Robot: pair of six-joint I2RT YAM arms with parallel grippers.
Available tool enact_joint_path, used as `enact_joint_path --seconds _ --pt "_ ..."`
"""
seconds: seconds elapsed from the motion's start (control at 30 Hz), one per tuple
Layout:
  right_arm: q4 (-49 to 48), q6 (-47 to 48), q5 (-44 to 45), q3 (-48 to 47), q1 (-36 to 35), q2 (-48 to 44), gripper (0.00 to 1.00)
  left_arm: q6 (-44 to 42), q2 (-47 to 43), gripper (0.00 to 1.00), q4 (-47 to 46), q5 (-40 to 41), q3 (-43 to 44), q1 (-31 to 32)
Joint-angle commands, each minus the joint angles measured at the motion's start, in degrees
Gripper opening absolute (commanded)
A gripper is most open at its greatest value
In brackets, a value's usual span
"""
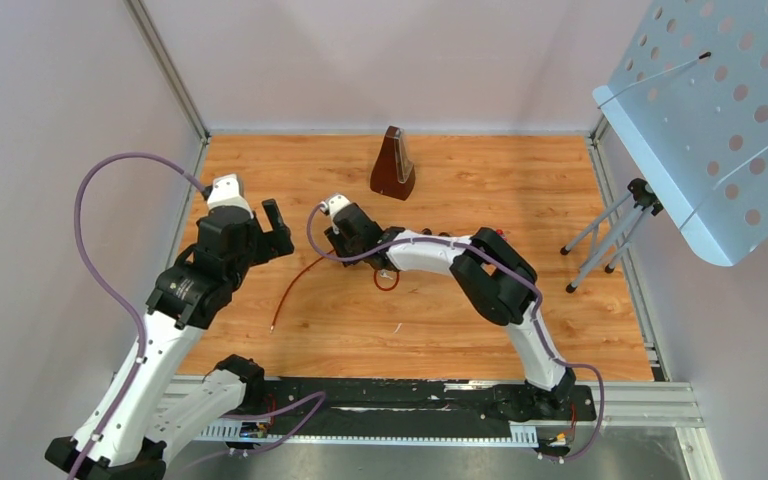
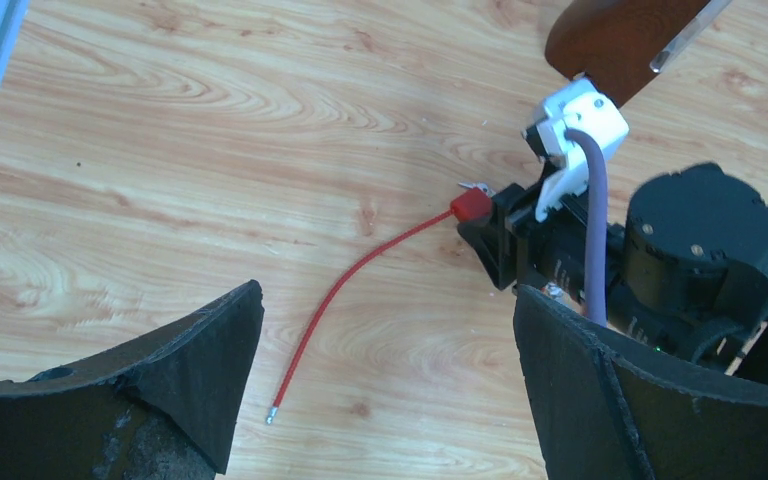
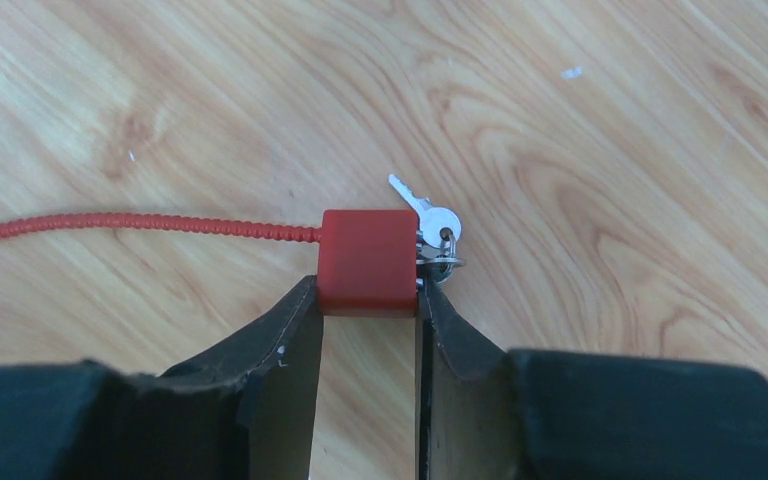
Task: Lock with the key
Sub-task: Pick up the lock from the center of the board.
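Note:
A red cable lock lies on the wooden floor. My right gripper (image 3: pixel 368 300) is shut on its red block-shaped lock body (image 3: pixel 368 258), pinching the two sides. Silver keys (image 3: pixel 430 222) on a ring sit at the body's right side. The red cable (image 3: pixel 130 222) runs left from the body, and its free metal tip (image 2: pixel 273 416) lies loose on the floor. In the top view the cable (image 1: pixel 295 285) curves down-left from my right gripper (image 1: pixel 345 240). My left gripper (image 2: pixel 385 360) is open and empty, above the cable's free end, left of the right gripper (image 2: pixel 495 235).
A brown wooden metronome (image 1: pixel 393 165) stands at the back of the floor (image 1: pixel 520 180). A small red ring (image 1: pixel 386 280) lies under the right arm. A perforated blue music stand (image 1: pixel 720 110) on a tripod (image 1: pixel 605 235) stands at the right edge.

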State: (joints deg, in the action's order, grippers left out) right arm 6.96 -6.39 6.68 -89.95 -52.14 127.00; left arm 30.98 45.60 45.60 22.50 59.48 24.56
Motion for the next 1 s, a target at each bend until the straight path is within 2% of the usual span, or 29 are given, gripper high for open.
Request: enact_joint_path --seconds 0.0,0.23,0.4,0.5,0.7,0.97 --pt "-12.12 2.55 -0.02 8.06 0.53 -10.18 0.08 2.49 -0.60 1.00 -0.58 -1.09 3.89 -0.19" --pt "-25.35 2.10 -5.69 21.14 2.98 -21.99 0.08 5.30 -0.58 1.00 -1.29 -5.22 7.29 -0.21" --pt "-31.33 3.52 -11.94 25.18 3.92 -28.58 0.08 5.03 2.02 1.00 -7.17 -20.03 8.62 -0.21" --pt "-32.84 4.20 -16.44 25.96 4.38 -32.11 0.08 6.21 4.40 1.00 -9.32 -27.62 10.41 -0.21" --pt "-33.73 3.30 -23.35 26.17 4.68 -38.77 0.08 9.30 10.65 1.00 -9.27 -36.38 16.25 -0.67" --pt "-37.61 -2.33 -28.18 29.11 4.73 -45.17 0.08 13.18 14.07 0.95 -11.08 -41.14 17.52 -3.33"
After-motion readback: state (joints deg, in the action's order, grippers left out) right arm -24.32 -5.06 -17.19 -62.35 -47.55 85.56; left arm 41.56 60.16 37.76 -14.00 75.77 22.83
